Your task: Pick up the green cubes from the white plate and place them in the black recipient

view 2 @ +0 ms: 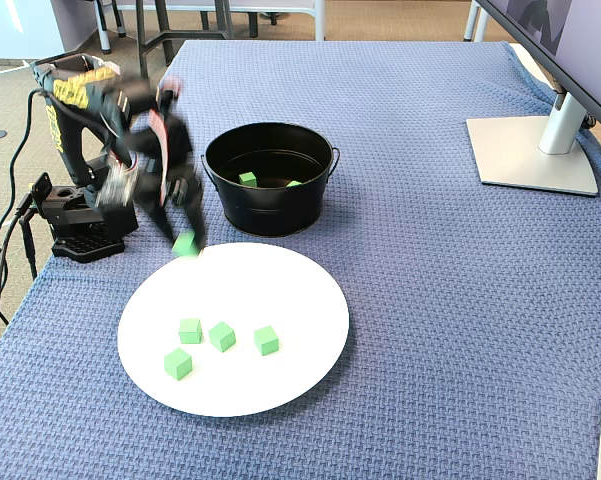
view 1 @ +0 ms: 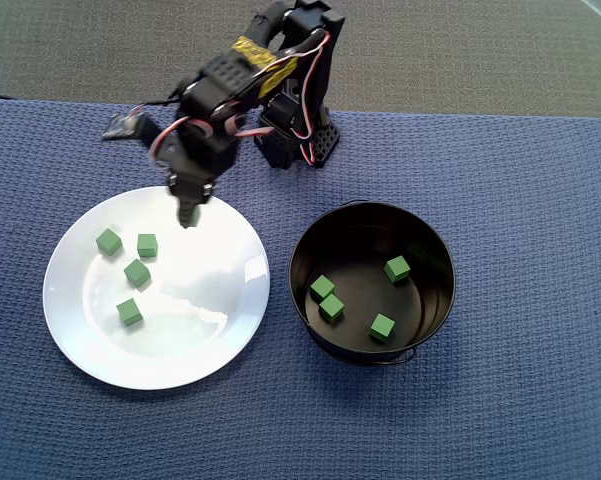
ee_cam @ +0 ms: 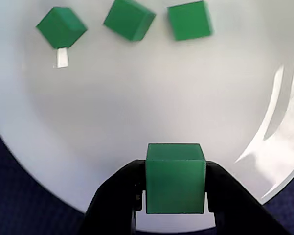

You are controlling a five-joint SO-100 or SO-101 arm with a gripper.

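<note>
While clamped on 1 green cube (ee_cam: 175,177), end effector (ee_cam: 175,182) hanging above far rim of white plate (view 2: 300,290). In overhead view, left to right: 4 loose green cubes (view 1: 137,272) on plate, then 4 more cubes (view 1: 331,307) inside black recipient (view 1: 442,262). All on blue worktop (view 2: 460,300).

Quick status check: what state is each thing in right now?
gripper: shut on a green cube, raised over the plate's edge
held cube: clamped between the fingers, off the plate
white plate: four loose cubes lying on it
black pot: upright, open, four cubes inside
</note>
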